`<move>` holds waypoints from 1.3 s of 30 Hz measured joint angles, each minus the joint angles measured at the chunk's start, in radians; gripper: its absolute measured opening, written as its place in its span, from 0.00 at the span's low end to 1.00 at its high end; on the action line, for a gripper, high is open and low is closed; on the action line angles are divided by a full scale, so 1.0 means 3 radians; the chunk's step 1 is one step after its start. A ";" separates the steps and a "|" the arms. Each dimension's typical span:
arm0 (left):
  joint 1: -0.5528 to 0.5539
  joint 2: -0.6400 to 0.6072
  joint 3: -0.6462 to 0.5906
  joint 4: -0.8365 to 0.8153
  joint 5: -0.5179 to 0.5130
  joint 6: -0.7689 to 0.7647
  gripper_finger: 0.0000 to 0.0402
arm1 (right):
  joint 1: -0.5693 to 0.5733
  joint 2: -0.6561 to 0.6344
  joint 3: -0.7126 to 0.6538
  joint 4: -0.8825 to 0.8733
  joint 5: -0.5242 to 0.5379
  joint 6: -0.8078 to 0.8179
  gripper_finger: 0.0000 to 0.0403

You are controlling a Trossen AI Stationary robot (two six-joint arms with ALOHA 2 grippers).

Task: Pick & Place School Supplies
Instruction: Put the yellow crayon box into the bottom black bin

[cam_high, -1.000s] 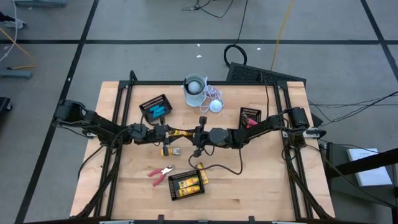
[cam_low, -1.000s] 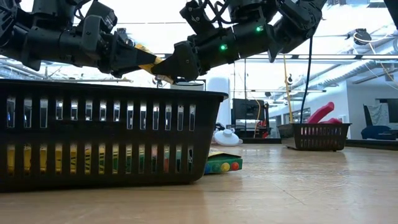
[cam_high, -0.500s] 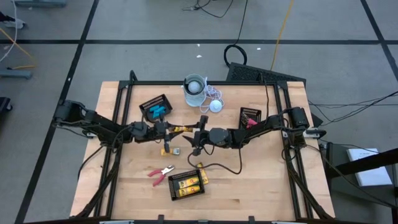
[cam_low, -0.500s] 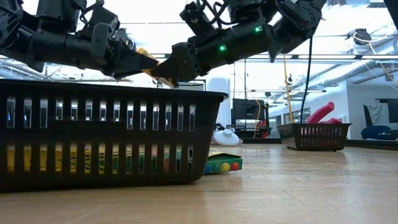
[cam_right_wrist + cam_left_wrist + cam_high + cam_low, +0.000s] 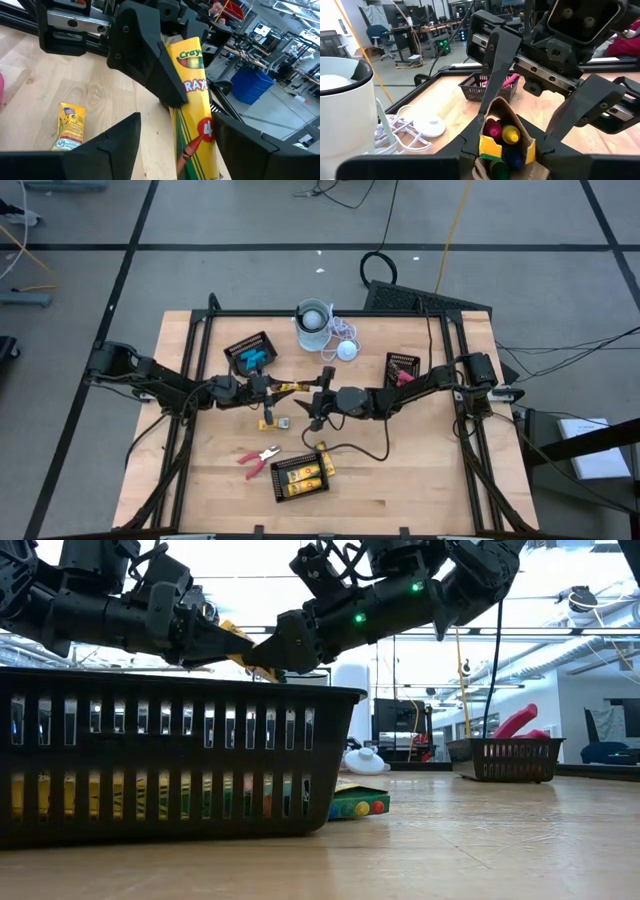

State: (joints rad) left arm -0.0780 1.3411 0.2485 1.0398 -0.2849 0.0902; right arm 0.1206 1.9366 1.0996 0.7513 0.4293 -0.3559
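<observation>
Crayon box [image 5: 291,388] (mid-table) between both grippers

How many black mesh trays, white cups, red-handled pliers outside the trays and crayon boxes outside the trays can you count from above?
black mesh trays: 3
white cup: 1
red-handled pliers outside the trays: 1
crayon boxes outside the trays: 3
Total: 8

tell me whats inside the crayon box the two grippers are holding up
The left wrist view looks into the open end of the crayon box: red, yellow, blue and green crayon tips show. The box walls and the left gripper cover the rest.
</observation>
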 joint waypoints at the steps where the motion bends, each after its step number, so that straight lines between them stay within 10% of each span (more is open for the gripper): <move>1: 0.0000 0.0000 0.0000 -0.0009 -0.0003 0.0001 0.19 | 0.0014 0.0000 0.0000 -0.0001 0.0051 -0.0005 0.59; 11: 0.0000 0.0000 -0.0001 -0.0070 -0.0017 -0.0019 0.19 | 0.0231 -0.0176 -0.0088 -0.0355 0.0755 -0.0256 0.58; 20: -0.0167 0.0000 -0.0003 -0.0122 -0.0012 -0.0080 0.19 | 0.0259 -0.1188 -0.1169 -0.0234 0.0738 0.0462 0.58; 28: -0.0539 0.0000 -0.0003 -0.0195 -0.0020 -0.0224 0.19 | 0.0370 -0.1858 -0.1926 -0.0074 -0.0221 0.0792 0.58; 39: -0.1362 0.0000 -0.0003 -0.0215 -0.0615 -0.0446 0.19 | 0.0869 -0.2495 -0.2010 -0.0299 0.0310 0.0597 0.58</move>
State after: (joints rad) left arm -0.4865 1.3411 0.2478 0.9753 -0.4693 -0.0437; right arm 0.3812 1.1879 0.4965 0.6617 0.5223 -0.1768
